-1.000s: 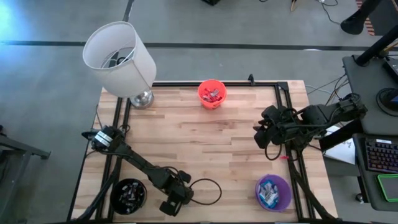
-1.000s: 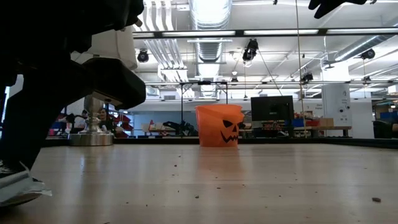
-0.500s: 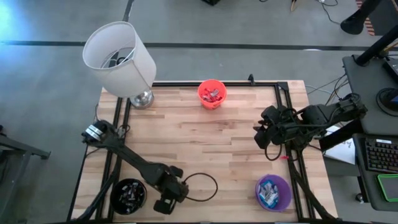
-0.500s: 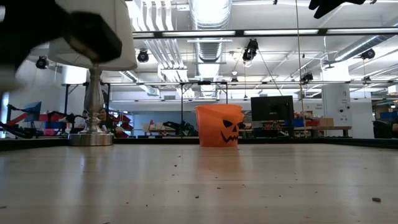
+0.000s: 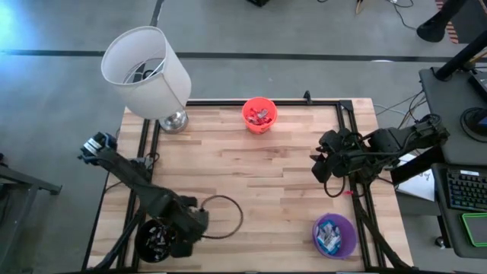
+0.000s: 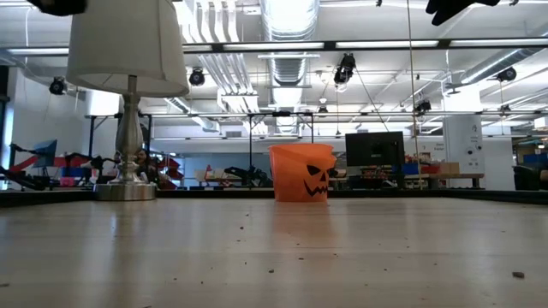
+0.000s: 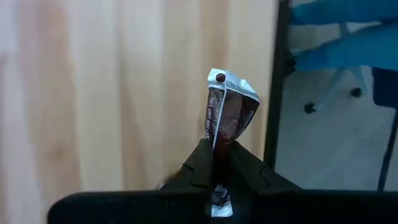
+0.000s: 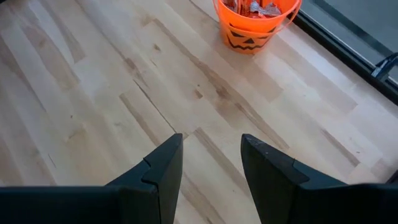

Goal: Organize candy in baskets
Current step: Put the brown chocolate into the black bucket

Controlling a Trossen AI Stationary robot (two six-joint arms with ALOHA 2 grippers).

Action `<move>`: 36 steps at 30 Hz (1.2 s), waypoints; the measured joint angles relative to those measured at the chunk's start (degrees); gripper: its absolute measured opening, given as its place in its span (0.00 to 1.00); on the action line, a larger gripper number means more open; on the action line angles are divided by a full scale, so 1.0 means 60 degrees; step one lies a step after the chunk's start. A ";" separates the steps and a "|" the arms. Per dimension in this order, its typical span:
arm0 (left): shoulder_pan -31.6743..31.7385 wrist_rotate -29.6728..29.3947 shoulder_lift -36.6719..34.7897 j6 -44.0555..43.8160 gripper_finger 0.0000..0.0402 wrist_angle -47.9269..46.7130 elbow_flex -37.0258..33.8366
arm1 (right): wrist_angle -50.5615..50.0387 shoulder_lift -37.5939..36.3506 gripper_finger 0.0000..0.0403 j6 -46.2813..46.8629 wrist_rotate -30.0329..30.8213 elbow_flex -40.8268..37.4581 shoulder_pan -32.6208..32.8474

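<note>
My left gripper (image 7: pixel 216 149) is shut on a dark brown candy (image 7: pixel 227 112) with a silver crimped end. In the high view it (image 5: pixel 185 233) hangs over the table's near left corner, beside the black basket (image 5: pixel 157 237), which holds dark candies. My right gripper (image 8: pixel 211 149) stands open and bare high over the table's right side (image 5: pixel 323 164). The orange basket (image 5: pixel 259 114) with red candies stands at the far edge. The purple basket (image 5: pixel 335 234) with light blue candies stands at the near right. My left gripper pinches the candy between its two fingers around its middle. Part of the candy sticks out past the fingertips, its crimped silver end (image 7: pixel 231 84) farthest out. The fingers point steeply down from above, and the candy is clear of the table.
A lamp with a white shade (image 5: pixel 146 68) stands on its metal foot (image 5: pixel 173 120) at the far left corner. A black cable loop (image 5: pixel 221 217) lies next to the left arm. Bare wood (image 5: pixel 251 175) spreads over the table's middle.
My left gripper has risen from the near edge of the table, lifting the candy clear, and has gone left toward the black basket while rolling about its own line. In the low view it has climbed out of the picture.
</note>
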 joint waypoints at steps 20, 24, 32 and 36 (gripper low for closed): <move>-0.2638 -0.0559 -0.2855 -0.5648 0.00 0.0756 -0.2929 | 0.0004 0.0004 0.38 0.0051 0.0000 0.0000 0.0000; -0.3153 -0.0527 -0.3057 -0.6286 0.00 0.0848 -0.3188 | 0.0013 0.0004 0.38 0.0127 0.0000 0.0002 0.0003; -0.3460 -0.0524 -0.3133 -0.6477 0.04 0.0764 -0.3385 | 0.0080 0.0004 0.38 0.0329 0.0004 0.0000 0.0001; -0.3455 -0.0491 -0.3137 -0.6519 0.12 0.0747 -0.3385 | 0.0082 0.0004 0.38 0.0379 0.0030 0.0004 0.0000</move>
